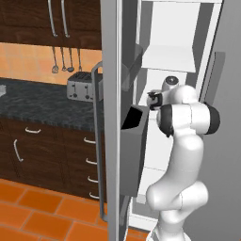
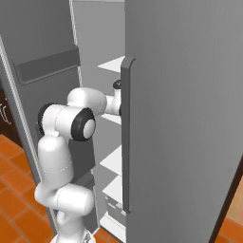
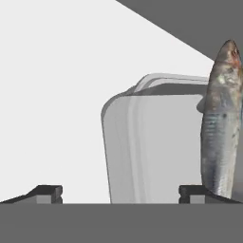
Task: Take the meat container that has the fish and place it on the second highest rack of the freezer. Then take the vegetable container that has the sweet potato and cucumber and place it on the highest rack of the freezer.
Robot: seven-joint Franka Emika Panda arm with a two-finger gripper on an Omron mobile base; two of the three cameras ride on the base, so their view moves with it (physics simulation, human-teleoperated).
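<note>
1. Arm (image 1: 181, 141) reaches into the open freezer (image 2: 180, 95). The wrist goes in past the door (image 1: 110, 117), at about 12 o'clock from the base.
2. Hand view: meat container (image 3: 152, 147) sits ahead and right of centre on a white rack (image 3: 57, 95), pale and translucent with rounded corners. The fish (image 3: 220, 123) lies along its 3 o'clock side.
3. Gripper (image 3: 121, 192): fingers released and spread wide. One tip is at 8 o'clock and the other fingertip (image 3: 192, 191) at 4 o'clock in the hand view. Nothing is held, and the container's near edge lies between the tips.
4. Can't tell which rack level this is, because the door handle (image 2: 126, 133) hides the hand in the right base view.
5. Risk: the 4 o'clock tip looks lined up with the fish tail, so closing could pinch the fish rather than the wall. The cause would be the lateral offset.
6. Risk: a thin, smooth rim could slip out of the grip or tilt, and a tilt could send the fish sliding out.
7. Risk: pushing forward before closing could shove the container deeper on the slick rack.
8. Risk: space is tight, so the elbow could clip the door bin (image 1: 134, 141) at 9 o'clock, or the shelf (image 1: 169, 56) above, when lifting out.
9. Vegetable container: can't locate it here, and that step is judged not started.
</note>
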